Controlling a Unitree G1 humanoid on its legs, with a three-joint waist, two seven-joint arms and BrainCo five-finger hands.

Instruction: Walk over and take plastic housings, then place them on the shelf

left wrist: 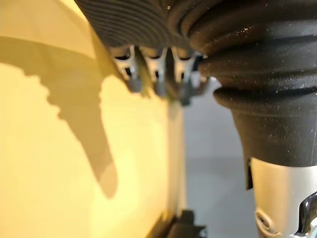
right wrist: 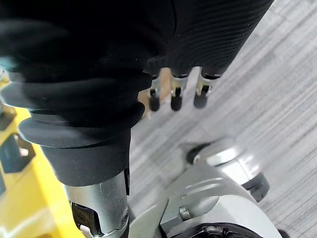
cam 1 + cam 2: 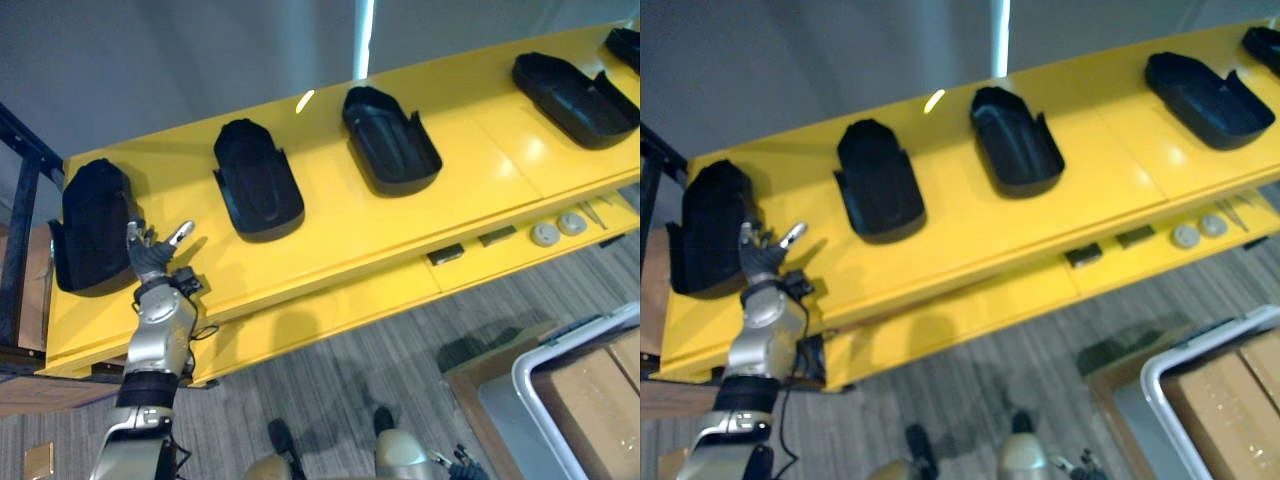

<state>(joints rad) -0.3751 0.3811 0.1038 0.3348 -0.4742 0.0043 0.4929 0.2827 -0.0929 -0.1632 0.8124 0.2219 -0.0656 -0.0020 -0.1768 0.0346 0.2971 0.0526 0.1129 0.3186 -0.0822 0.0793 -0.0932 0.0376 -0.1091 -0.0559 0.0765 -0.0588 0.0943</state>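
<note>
Left eye view: 5 black housings [image 3: 258, 180] sit in a row on the yellow shelf [image 3: 330, 235], running from 9 o'clock up to 2 o'clock. The end housing [image 3: 90, 225] at 9 looks hollow-up (like the rest). Left hand [image 3: 150, 252] is at its 4 o'clock, just beside it, fingers spread, thumb out, holding nothing. Can't tell if a fingertip touches the shell. Left wrist view agrees: fingers [image 1: 159, 74] straight over bare yellow. Right hand [image 2: 176, 96] hangs over the floor, fingers relaxed, empty. So no housing is in either hand; all 5 are on the shelf.

My read: the place step looks done for the end housing, with the hand in a release pose. Next move calls for pulling the left hand toward 6 without clipping the shell (it sits close to the shelf's 9 o'clock end). Then walk off for another housing. The free slot isn't obvious; the gaps between housings are the candidates.
</note>
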